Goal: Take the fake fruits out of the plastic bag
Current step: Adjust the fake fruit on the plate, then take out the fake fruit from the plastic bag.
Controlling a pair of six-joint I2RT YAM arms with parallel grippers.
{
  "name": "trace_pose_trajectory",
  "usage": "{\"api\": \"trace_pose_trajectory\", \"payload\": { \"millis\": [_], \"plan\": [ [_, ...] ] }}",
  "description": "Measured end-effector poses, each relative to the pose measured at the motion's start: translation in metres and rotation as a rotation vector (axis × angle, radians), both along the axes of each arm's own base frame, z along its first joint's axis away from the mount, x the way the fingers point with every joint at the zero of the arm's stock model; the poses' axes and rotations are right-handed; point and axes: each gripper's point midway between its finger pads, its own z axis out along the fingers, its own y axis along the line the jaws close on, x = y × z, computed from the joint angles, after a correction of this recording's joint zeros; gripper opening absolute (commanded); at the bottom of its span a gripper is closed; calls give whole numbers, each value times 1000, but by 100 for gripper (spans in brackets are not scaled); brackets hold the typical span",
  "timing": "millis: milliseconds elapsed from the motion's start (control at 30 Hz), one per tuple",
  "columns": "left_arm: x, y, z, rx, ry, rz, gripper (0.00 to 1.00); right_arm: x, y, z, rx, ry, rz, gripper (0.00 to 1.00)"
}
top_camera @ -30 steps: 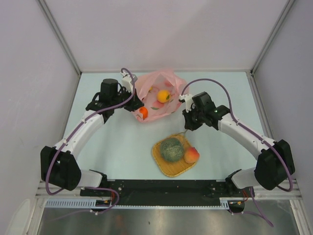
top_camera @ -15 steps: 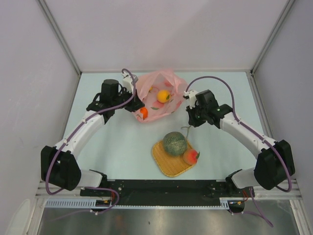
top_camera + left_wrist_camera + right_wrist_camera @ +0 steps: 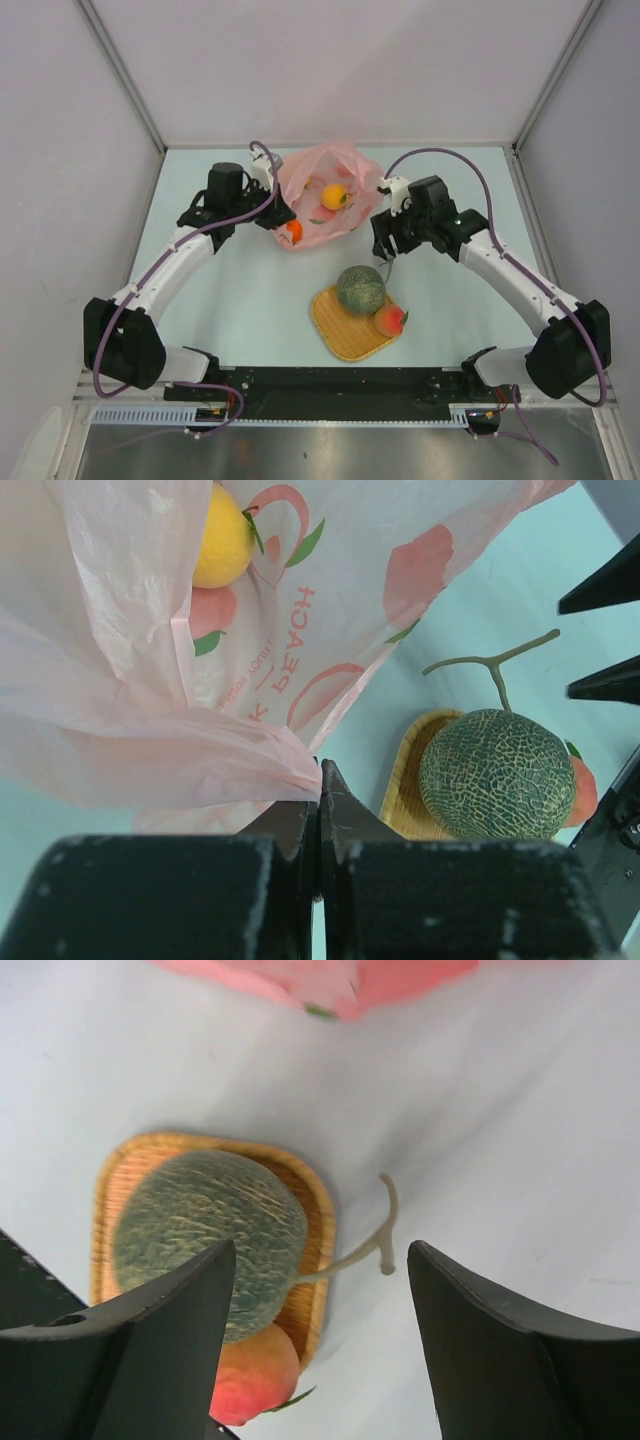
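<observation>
Nearest the bases: woven mat (image 3: 335,340) w/ green melon (image 3: 360,290) and peach (image 3: 390,320) on it, both out of pink bag (image 3: 325,180). Midway: right gripper (image 3: 384,246), jaws wide apart, empty, just beyond melon. Farther: left gripper (image 3: 320,775), jaws closed on bag edge; orange (image 3: 293,231) at bag's near corner, yellow fruit (image 3: 335,196) inside. Advice: lift pinched edge, right enters mouth low. Room for moving lies mat-side; rear wall (image 3: 340,70) close behind bag.

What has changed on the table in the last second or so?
The green melon rolled from the middle of the woven mat to its far edge, toward the pink bag. The right gripper shifted only slightly and is open above the melon's stem. Unchanged: the left gripper stays shut on the bag's edge, the peach lies on the mat, and the yellow fruit remains in the bag.
</observation>
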Motion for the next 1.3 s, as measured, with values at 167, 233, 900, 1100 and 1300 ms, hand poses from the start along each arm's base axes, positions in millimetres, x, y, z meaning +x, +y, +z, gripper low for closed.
{"api": "trace_pose_trajectory", "payload": {
  "millis": [167,233,900,1100,1300],
  "plan": [
    [-3,1,-3,12,14,-5,0,10,20,71,108,-124,67,66],
    [-4,2,-4,20,19,-9,0,12,30,93,151,-168,96,63],
    [-45,30,16,80,-61,34,1,89,156,8,61,-122,136,56],
    [-51,45,-14,132,2,81,0,120,184,-30,33,-115,116,77],
    [-45,59,-27,190,12,128,0,135,205,-61,-1,-113,107,88]
  ]
}}
